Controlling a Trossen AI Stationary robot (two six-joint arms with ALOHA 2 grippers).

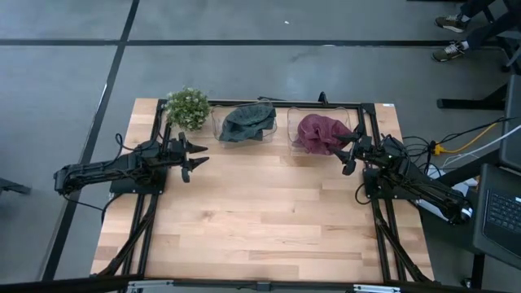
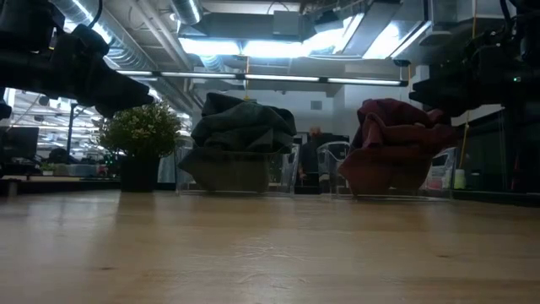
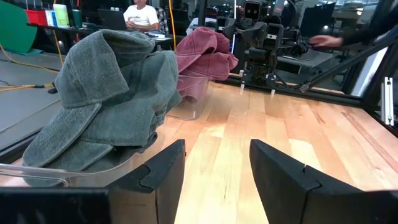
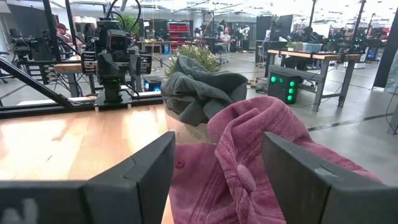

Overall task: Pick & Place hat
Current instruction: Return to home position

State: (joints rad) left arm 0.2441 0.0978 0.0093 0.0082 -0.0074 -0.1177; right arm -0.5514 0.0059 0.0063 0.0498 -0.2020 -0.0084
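Observation:
A grey-green hat (image 1: 247,122) lies heaped in a clear bin (image 1: 217,130) at the table's far edge; it also shows in the left wrist view (image 3: 106,93) and the low view (image 2: 240,127). A maroon hat (image 1: 319,133) is piled in a second clear bin to its right (image 4: 249,155) (image 2: 392,143). My left gripper (image 1: 195,157) (image 3: 217,177) is open, above the table just near-left of the grey-green hat's bin. My right gripper (image 1: 348,150) (image 4: 214,180) is open at the maroon hat's right side, with the cloth showing between its fingers.
A small potted plant (image 1: 187,107) stands at the far left corner beside the grey-green hat's bin. The wooden tabletop (image 1: 260,220) stretches bare toward the near edge. People sit at desks in the room beyond the table.

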